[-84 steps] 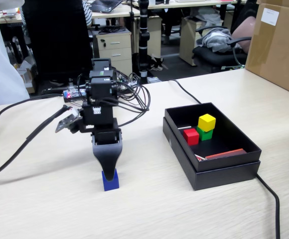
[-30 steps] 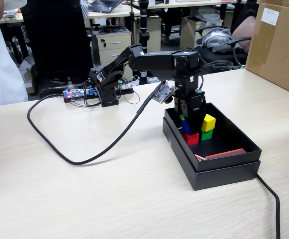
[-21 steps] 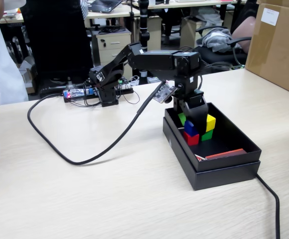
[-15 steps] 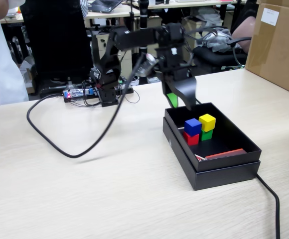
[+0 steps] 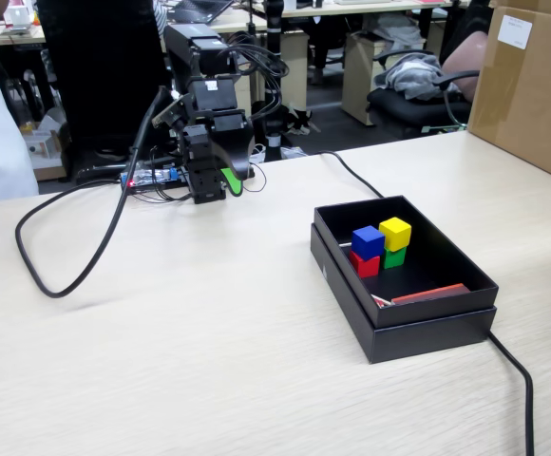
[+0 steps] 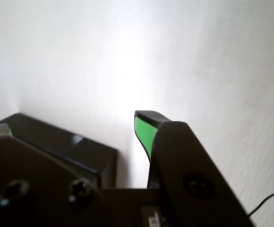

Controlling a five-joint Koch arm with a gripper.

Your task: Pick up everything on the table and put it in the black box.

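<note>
Table (image 5: 209,323): pale beige wood grain, matte; bare across the front in the fixed view, bleached nearly white in the wrist view.

Box (image 5: 427,318): black, shallow, on the right part of your table in the fixed view; a thin red strip (image 5: 430,294) lies along its near inner wall. The wrist view shows one black corner of it (image 6: 56,142) at lower left.

Cubes: all four are inside the box, clustered toward its far left corner. Blue (image 5: 368,241) sits on red (image 5: 365,263); yellow (image 5: 395,233) sits on green (image 5: 395,256); the two stacks are touching.

Arm (image 5: 204,85): folded upright over its base at the table's far edge, well apart from the box. Gripper (image 5: 226,176) hangs above the table with green-lined jaws standing apart and nothing between them; your wrist view shows one green pad (image 6: 144,135) with clear table beside it.

Cables: one black loop (image 5: 62,256) on the left, another (image 5: 518,380) trailing from the box toward the front right.

Room: brown carton (image 5: 527,85) at far right on the table; behind, office desks, a drawer unit (image 5: 217,90) and a chair (image 5: 418,90) with clothing.
</note>
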